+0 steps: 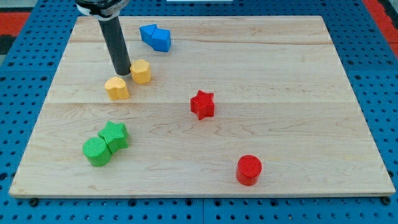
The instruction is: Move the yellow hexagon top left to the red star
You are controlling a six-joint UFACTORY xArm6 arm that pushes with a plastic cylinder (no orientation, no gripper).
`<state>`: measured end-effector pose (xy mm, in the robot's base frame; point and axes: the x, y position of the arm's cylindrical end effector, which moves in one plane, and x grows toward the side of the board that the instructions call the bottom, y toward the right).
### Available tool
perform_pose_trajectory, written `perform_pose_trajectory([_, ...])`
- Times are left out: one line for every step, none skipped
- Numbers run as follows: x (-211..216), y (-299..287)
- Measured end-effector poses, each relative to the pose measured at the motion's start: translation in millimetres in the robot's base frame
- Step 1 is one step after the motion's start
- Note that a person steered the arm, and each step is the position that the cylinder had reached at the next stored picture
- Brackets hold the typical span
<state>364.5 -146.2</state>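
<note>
My tip (123, 73), no jaws, holding nothing, just left of yellow hexagon (141, 71).

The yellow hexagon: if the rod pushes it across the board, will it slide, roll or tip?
The yellow hexagon looks squat and flat-bottomed, so it probably slides without tipping. My tip sits at its left side; an off-centre push may turn it. The wooden board looks smooth.

Wooden table (261, 56) carries all blocks. Blue block (155, 37) near view's top. Yellow hexagon (141, 71) beside yellow block (117, 88), my tip (122, 73) between them. Red star (202, 104) at centre. Green star (115, 135) touches green cylinder (96, 151). Red cylinder (249, 169) at view's bottom right.
</note>
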Motion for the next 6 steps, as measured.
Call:
perform_pose_trajectory([-11.5,31.0])
perform_pose_trajectory([-11.5,41.9])
perform_pose_trajectory([-23.6,46.1])
perform_pose_trajectory([-43.2,58.9])
perform_pose_trajectory([-15.6,60.6])
perform_pose_trajectory([8.7,67.5])
